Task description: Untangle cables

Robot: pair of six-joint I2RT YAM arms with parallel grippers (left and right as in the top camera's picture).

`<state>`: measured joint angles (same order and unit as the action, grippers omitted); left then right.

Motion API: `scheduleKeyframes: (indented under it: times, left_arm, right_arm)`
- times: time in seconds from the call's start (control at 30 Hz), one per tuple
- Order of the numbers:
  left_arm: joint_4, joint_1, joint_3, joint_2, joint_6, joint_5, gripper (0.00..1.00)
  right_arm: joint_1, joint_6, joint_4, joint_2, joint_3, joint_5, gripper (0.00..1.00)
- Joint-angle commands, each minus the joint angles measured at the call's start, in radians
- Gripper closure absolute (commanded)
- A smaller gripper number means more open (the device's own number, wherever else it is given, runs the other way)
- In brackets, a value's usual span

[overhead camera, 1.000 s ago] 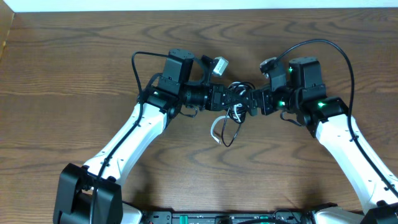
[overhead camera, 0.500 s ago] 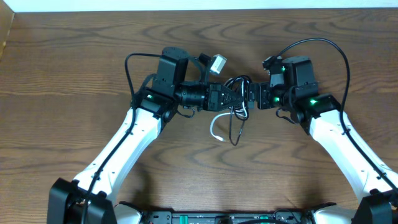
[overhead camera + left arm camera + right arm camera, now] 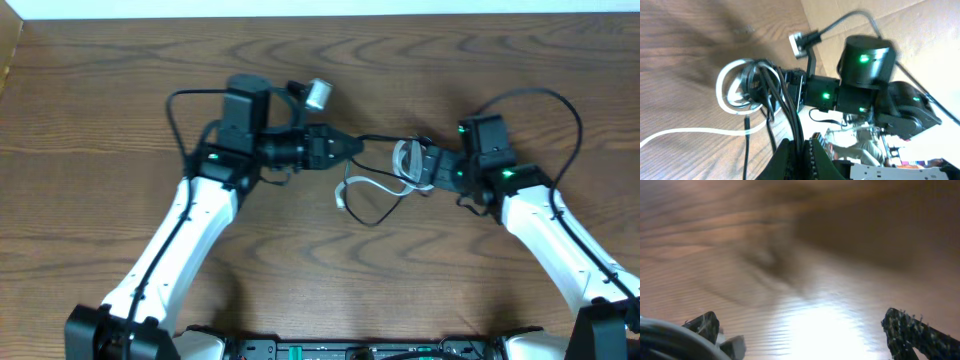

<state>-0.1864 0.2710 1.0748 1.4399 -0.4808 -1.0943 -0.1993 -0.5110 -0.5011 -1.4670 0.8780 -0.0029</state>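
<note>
Brown wood-grain table [image 3: 100, 120], seen from overhead; a pale strip is running along its far edge.

I am counting two arms, two grippers and two cables: one black, one white.

Left gripper [image 3: 345, 148]: I am seeing it pinched narrow on the black cable [image 3: 786, 111]. In the left wrist view the two fingers are meeting at the bottom of the frame with the black strand coming out from between them.

Right gripper [image 3: 418, 166]: its wrist view is blurring badly, but the fingers [image 3: 704, 324] are standing wide apart, one at each lower corner, with bare wood between them. A pale curve of cable is showing just beside the finger in the lower left corner; I cannot tell whether it is hooked on that finger or only lying against it.

The cables are sitting between the two grippers, near the middle of the table. The black one is stretching from the left gripper across to the front of the right gripper, where several black strands are bunching together. A slack black loop is drooping toward the near edge. The white cable [image 3: 404, 158] is making a small round coil at the right gripper, overlapping the black bunch. Its tail is trailing along the wood, ending near the black loop.
</note>
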Motion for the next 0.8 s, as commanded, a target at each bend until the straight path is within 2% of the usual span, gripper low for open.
scheduleKeyframes:
  times: [0.0, 0.17, 0.33, 0.47, 0.6, 0.7, 0.73, 0.77]
  left_arm:
    - [-0.023, -0.105, 0.034, -0.061, 0.058, -0.065, 0.92]
    - [-0.145, -0.229, 0.034, -0.064, 0.148, -0.065, 0.93]
    - [-0.256, -0.307, 0.033, -0.064, 0.237, -0.065, 0.93]
    - [-0.299, -0.301, 0.033, -0.064, 0.271, -0.065, 0.92]
    - [-0.314, -0.282, 0.033, -0.063, 0.304, -0.065, 0.83]
    - [-0.319, -0.261, 0.033, -0.063, 0.326, -0.064, 0.83]
    - [-0.322, -0.252, 0.033, -0.063, 0.340, -0.060, 0.78]
    - [-0.327, -0.244, 0.033, -0.063, 0.349, -0.049, 0.78]
  right_arm:
    - [0.128, -0.062, -0.031, -0.025, -0.046, 0.212, 0.01]
    - [0.237, -0.030, -0.056, -0.025, -0.056, 0.130, 0.01]
    - [0.248, 0.067, -0.034, -0.025, -0.056, 0.036, 0.01]
    - [0.236, 0.082, -0.003, -0.025, -0.056, -0.027, 0.01]
    - [0.235, 0.101, 0.015, -0.025, -0.056, -0.086, 0.01]
    - [0.234, 0.212, 0.051, -0.025, -0.056, -0.234, 0.01]
    - [0.232, 0.254, 0.066, -0.025, -0.056, -0.291, 0.01]
    - [0.229, 0.280, 0.076, -0.025, -0.056, -0.333, 0.01]
